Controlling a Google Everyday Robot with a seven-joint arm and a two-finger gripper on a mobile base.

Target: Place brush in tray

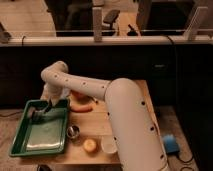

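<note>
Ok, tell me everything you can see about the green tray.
The tray is a large green rectangle, plastic by its look, with raised sloping sides and a pale sheet on its bottom. It lies flat on the left of the wooden table. The gripper is over its far end, with the dark brush there. A small metal cup stands just outside its right wall.

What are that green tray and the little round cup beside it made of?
The tray looks like plastic: an even green with softly glossy, sloped walls. The cup seems to be metal, judging by its grey, shiny rim, though that is uncertain. The gripper hangs over the tray's far wall.
</note>
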